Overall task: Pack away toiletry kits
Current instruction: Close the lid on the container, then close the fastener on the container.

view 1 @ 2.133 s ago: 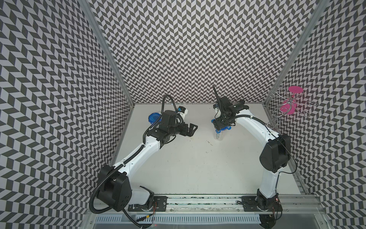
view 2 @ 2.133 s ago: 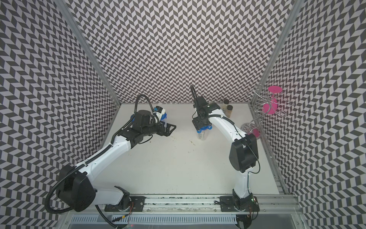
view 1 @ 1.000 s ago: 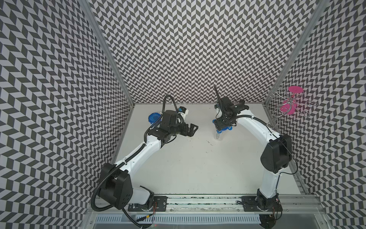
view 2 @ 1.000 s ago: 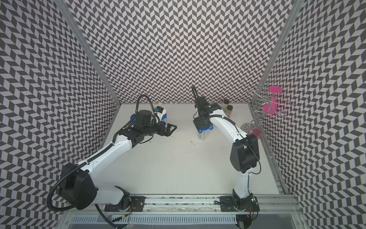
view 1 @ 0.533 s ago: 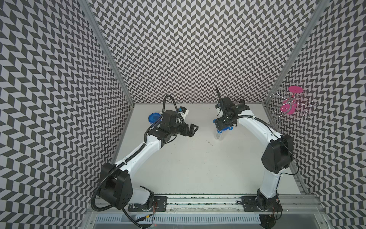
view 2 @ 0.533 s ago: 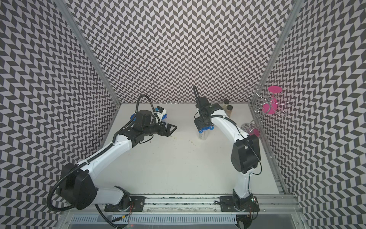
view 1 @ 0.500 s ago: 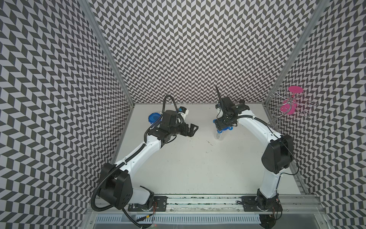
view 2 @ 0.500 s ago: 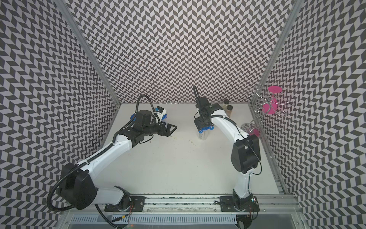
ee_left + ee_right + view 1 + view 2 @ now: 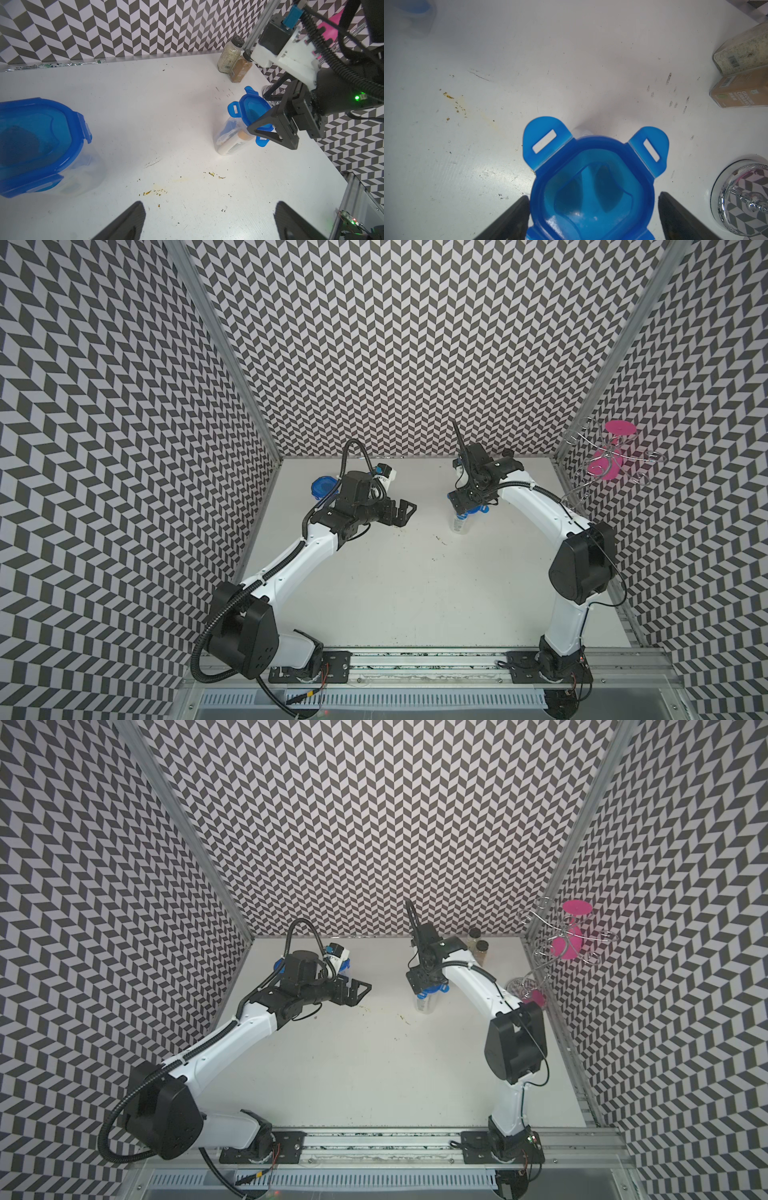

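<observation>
A clear cup [image 9: 461, 524] [image 9: 426, 1004] stands upright mid-table in both top views. Its blue lid [image 9: 591, 187] [image 9: 249, 106] sits on top with the tabs splayed outward. Through the wall I see a white tube with a gold cap [image 9: 232, 141] and something blue. My right gripper [image 9: 593, 199] [image 9: 467, 506] is open and straddles the lid from above, one finger [image 9: 512, 216] at its edge, the other a little off it. A second lidded cup [image 9: 41, 145] [image 9: 324, 487] stands at the back left. My left gripper [image 9: 208, 205] [image 9: 405, 512] hovers open over bare table, empty.
Two black-capped spice jars [image 9: 229, 55] [image 9: 478, 944] stand at the back right corner. A wire stand with pink discs [image 9: 611, 460] [image 9: 565, 940] lines the right wall, its chrome base [image 9: 745, 191] close to the right gripper. Crumbs and stains mark the white table [image 9: 158, 124].
The right gripper's jaws have spread slightly wider around the lid. Both arms and both cups stay where they were.
</observation>
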### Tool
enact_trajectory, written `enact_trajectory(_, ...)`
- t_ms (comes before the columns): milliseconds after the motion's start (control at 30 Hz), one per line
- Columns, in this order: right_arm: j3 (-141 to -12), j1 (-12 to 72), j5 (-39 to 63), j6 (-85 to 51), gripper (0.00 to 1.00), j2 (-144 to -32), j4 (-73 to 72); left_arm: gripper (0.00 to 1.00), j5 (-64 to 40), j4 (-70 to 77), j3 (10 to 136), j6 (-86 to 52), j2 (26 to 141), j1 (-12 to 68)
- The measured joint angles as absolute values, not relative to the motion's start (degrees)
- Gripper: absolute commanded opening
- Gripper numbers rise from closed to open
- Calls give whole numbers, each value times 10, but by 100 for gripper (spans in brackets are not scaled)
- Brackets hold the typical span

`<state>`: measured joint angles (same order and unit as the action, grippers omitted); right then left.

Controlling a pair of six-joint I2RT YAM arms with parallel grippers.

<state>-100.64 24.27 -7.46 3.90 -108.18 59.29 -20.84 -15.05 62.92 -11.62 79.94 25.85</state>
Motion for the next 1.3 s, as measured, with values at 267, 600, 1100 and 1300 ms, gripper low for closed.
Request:
enact_trajectory(267, -1006, 242, -74, 35, 98, -1082, 593, 99, -209, -150, 629, -116, 799, 258)
enact_trajectory(600, -995, 242, -47, 32, 97, -1062, 598, 100, -182, -199, 702, -111, 855, 268)
enact_trajectory(1100, -913, 162, 24, -28, 93, -963, 564, 99, -179, -322, 957, -119, 1052, 337)
enact_trajectory(1300, -842, 91, 95, -56, 83, -925, 525, 98, -188, -340, 1050, -136, 1129, 353)
